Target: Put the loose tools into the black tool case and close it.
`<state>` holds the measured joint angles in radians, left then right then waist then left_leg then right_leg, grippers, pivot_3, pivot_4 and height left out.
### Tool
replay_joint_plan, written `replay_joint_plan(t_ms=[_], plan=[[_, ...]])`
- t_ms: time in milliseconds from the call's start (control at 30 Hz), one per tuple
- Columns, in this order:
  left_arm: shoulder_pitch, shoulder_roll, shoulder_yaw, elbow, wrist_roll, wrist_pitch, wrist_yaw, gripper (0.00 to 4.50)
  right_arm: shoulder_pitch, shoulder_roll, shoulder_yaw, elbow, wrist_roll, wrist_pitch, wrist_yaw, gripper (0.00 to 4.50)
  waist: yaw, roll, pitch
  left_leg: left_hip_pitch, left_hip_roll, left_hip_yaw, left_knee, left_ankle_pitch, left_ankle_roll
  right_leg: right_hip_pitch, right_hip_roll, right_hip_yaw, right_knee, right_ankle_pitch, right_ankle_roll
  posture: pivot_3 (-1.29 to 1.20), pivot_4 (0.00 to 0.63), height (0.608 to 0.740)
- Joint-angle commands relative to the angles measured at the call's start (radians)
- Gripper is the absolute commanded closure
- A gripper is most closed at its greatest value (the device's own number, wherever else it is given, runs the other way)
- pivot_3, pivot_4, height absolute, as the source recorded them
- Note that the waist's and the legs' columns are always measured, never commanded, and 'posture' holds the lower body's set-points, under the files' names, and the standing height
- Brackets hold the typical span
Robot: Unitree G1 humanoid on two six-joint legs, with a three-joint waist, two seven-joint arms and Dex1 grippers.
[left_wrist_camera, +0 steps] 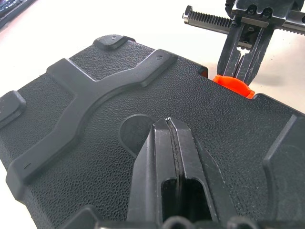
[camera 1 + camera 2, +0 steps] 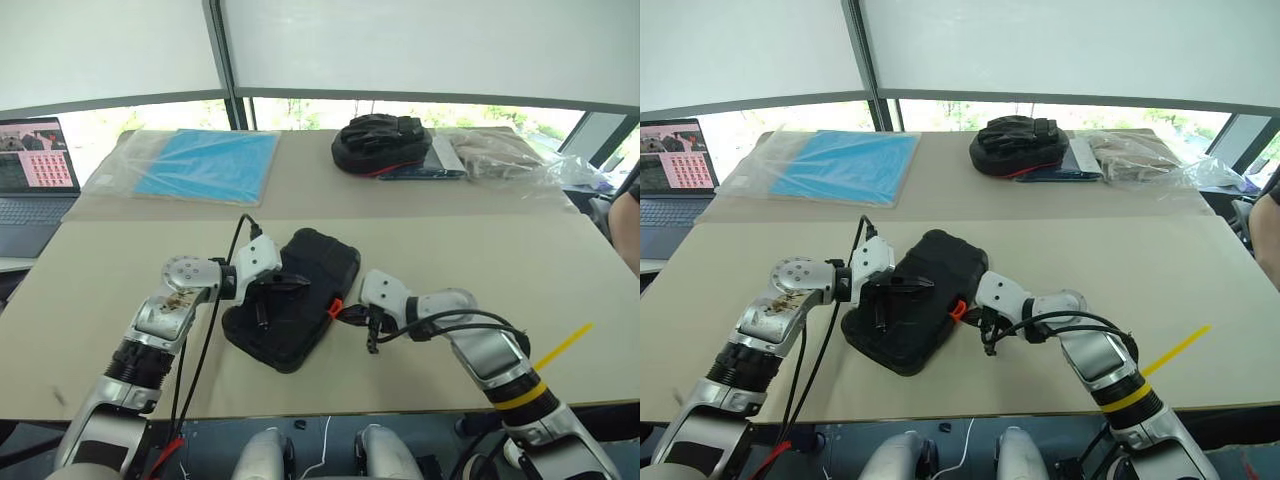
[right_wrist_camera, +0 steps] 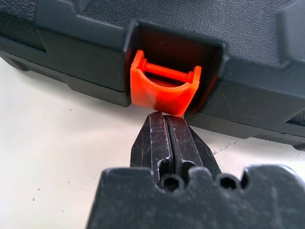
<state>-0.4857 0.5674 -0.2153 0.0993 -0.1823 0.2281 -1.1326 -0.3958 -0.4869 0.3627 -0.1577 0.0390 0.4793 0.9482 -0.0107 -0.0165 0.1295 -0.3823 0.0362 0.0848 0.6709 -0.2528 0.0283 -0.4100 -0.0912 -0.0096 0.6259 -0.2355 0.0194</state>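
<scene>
Right wrist view: right gripper [image 3: 167, 117], jaws shut and empty, tips at the orange latch [image 3: 164, 88] of the closed black tool case [image 2: 295, 295]. Left gripper [image 1: 167, 125], jaws shut, presses its lid. The rigid, textured shell likely won't slip; press the springy latch.

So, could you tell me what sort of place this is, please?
Probably an office or lab workspace: beige tables by large blinded windows, with an open laptop at one side.

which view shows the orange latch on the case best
The right wrist view: the orange latch sits large and head-on, just beyond the shut right gripper. The left wrist view shows only its top edge; both eye views show a small orange speck.
</scene>
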Motion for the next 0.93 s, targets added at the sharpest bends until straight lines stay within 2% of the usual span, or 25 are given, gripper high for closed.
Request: replay_joint_plan(t_ms=[33, 133, 167, 233, 267, 300, 333, 367, 400, 533, 600, 633, 700, 800, 933], plan=[[0.093, -0.007, -0.098, 0.118, 0.083, 0.021, 0.008, 4.5, -0.037, 0.029, -0.02, -0.086, 0.034, -0.02, -0.015, 4.48, -0.001, 0.0, 0.0, 0.0, 0.0, 0.0, 0.0, 0.0, 0.0, 0.0, 0.0, 0.0, 0.0, 0.0, 0.0, 0.0, 0.15, 0.74], [0.126, -0.006, -0.029, 0.093, 0.033, -0.06, 0.01, 4.5, 0.008, 0.001, -0.059, -0.124, 0.06, -0.008, -0.009, 4.48, -0.001, 0.001, -0.001, 0.0, 0.0, 0.0, -0.002, 0.0, 0.0, 0.001, 0.0, 0.0, 0.0, 0.0, 0.0, 0.0, 0.15, 0.74], [0.143, -0.009, 0.021, 0.068, -0.016, -0.085, 0.001, 4.24, 0.035, -0.014, -0.09, -0.145, 0.08, -0.005, -0.007, 4.5, -0.002, 0.001, -0.001, 0.0, 0.0, 0.0, -0.002, 0.001, 0.001, 0.001, 0.0, 0.001, 0.0, 0.0, 0.0, 0.0, 0.15, 0.74], [0.181, -0.003, 0.126, 0.006, -0.111, -0.115, -0.015, 3.7, 0.104, -0.049, -0.165, -0.2, 0.138, -0.013, 0.01, 3.88, -0.005, 0.002, 0.0, -0.003, 0.0, 0.001, -0.005, 0.002, 0.003, -0.003, 0.0, 0.002, 0.0, 0.0, 0.0, 0.0, 0.15, 0.74], [0.202, 0.015, 0.171, -0.023, -0.144, -0.115, -0.019, 3.44, 0.14, -0.067, -0.206, -0.227, 0.169, -0.01, 0.02, 3.7, -0.004, 0.001, 0.0, -0.006, 0.001, 0.001, -0.006, 0.002, 0.003, -0.006, 0.0, 0.003, 0.0, 0.002, 0.002, 0.0, 0.15, 0.74], [0.225, 0.035, 0.204, -0.049, -0.168, -0.105, -0.024, 3.04, 0.174, -0.087, -0.236, -0.25, 0.195, -0.012, 0.032, 3.33, -0.004, 0.0, 0.0, -0.009, 0.001, 0.001, -0.006, 0.002, 0.003, -0.01, 0.0, 0.003, 0.0, 0.002, 0.003, 0.0, 0.15, 0.74], [0.252, 0.06, 0.243, -0.072, -0.186, -0.098, -0.022, 2.63, 0.209, -0.109, -0.269, -0.264, 0.209, -0.031, 0.039, 2.97, -0.004, -0.001, 0.001, -0.01, 0.0, 0.001, -0.007, 0.002, 0.003, -0.012, 0.001, 0.003, 0.0, 0.005, -0.003, 0.0, 0.15, 0.74], [0.279, 0.082, 0.278, -0.092, -0.201, -0.096, -0.02, 2.46, 0.242, -0.127, -0.299, -0.273, 0.221, -0.055, 0.045, 2.74, -0.004, -0.003, 0.002, -0.011, 0.0, 0.001, -0.008, 0.002, 0.003, -0.012, 0.001, 0.003, 0.0, 0.005, -0.004, 0.0, 0.15, 0.74], [0.306, 0.101, 0.307, -0.107, -0.213, -0.094, -0.017, 2.05, 0.269, -0.142, -0.325, -0.276, 0.232, -0.08, 0.051, 2.36, -0.005, -0.004, 0.003, -0.011, 0.0, 0.002, -0.01, 0.001, 0.002, -0.013, 0.002, 0.002, -0.001, 0.004, -0.005, 0.0, 0.15, 0.74], [0.48, 0.181, 0.456, -0.132, -0.204, -0.15, 0.009, 0.56, 0.366, -0.143, -0.463, -0.191, 0.322, -0.347, 0.16, 0.93, -0.004, -0.008, 0.007, -0.014, 0.0, 0.002, -0.012, -0.003, 0.002, -0.015, 0.002, 0.001, -0.003, 0.002, -0.004, 0.0, 0.15, 0.74], [0.578, 0.194, 0.518, -0.134, -0.185, -0.196, 0.029, 0.06, 0.389, -0.148, -0.508, -0.127, 0.342, -0.459, 0.21, 0.34, -0.005, -0.007, 0.007, -0.013, 0.0, 0.002, -0.012, -0.004, 0.003, -0.014, 0.002, 0.0, -0.005, 0.001, -0.003, 0.0, 0.15, 0.74], [0.616, 0.194, 0.537, -0.138, -0.177, -0.214, 0.043, 0.0, 0.393, -0.163, -0.517, -0.102, 0.352, -0.466, 0.232, 0.11, -0.007, -0.006, 0.008, -0.013, 0.0, 0.002, -0.012, -0.005, 0.003, -0.014, 0.001, 0.001, -0.007, 0.001, -0.002, 0.0, 0.15, 0.74], [0.653, 0.196, 0.551, -0.145, -0.17, -0.231, 0.061, 0.0, 0.395, -0.182, -0.521, -0.07, 0.365, -0.479, 0.257, 0.11, -0.003, -0.007, 0.011, -0.013, 0.0, 0.004, -0.012, -0.007, 0.004, -0.012, 0.001, 0.001, -0.012, 0.002, -0.001, 0.0, 0.15, 0.74], [0.72, 0.185, 0.583, -0.142, -0.168, -0.248, 0.084, 0.0, 0.36, -0.176, -0.534, 0.015, 0.363, -0.555, 0.266, 0.11, 0.011, -0.016, 0.017, -0.019, -0.001, 0.003, -0.01, -0.007, 0.004, -0.014, -0.001, -0.002, -0.014, 0.003, 0.001, 0.0, 0.15, 0.74], [0.734, 0.177, 0.584, -0.15, -0.167, -0.263, 0.112, 0.0, 0.345, -0.177, -0.518, 0.088, 0.343, -0.624, 0.28, 0.11, 0.022, -0.017, 0.017, -0.018, -0.002, 0.002, -0.01, -0.007, 0.004, -0.014, -0.004, -0.003, -0.015, 0.004, 0.002, 0.0, 0.15, 0.74]])
